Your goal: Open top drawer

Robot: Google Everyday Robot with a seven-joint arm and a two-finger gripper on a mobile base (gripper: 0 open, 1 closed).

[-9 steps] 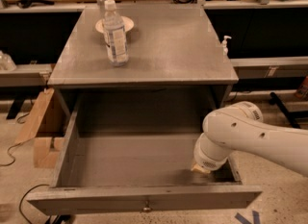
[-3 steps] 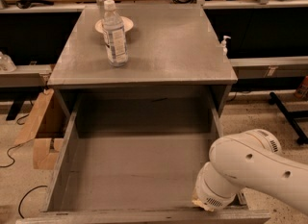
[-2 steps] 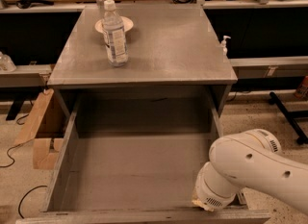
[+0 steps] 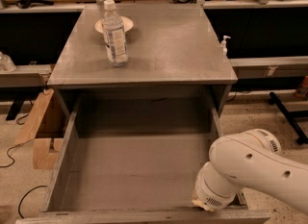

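The top drawer (image 4: 134, 170) of the grey cabinet stands pulled far out toward me, and its deep grey inside shows empty. Only the top edge of its front (image 4: 144, 215) shows at the bottom of the view; the knob is out of view. My white arm (image 4: 255, 170) comes in from the lower right. My gripper (image 4: 208, 205) is at the drawer's front right corner, against the front edge, mostly hidden under the wrist.
A clear water bottle (image 4: 114, 34) and a small white plate (image 4: 114, 25) stand on the cabinet top (image 4: 163, 50). A light wooden stand (image 4: 41, 131) lies on the floor to the left. Shelves and a black stand leg (image 4: 288, 115) are to the right.
Since three seconds ago the drawer has slid further out toward me and my arm has drawn back with it. Over the last second nothing has visibly moved.
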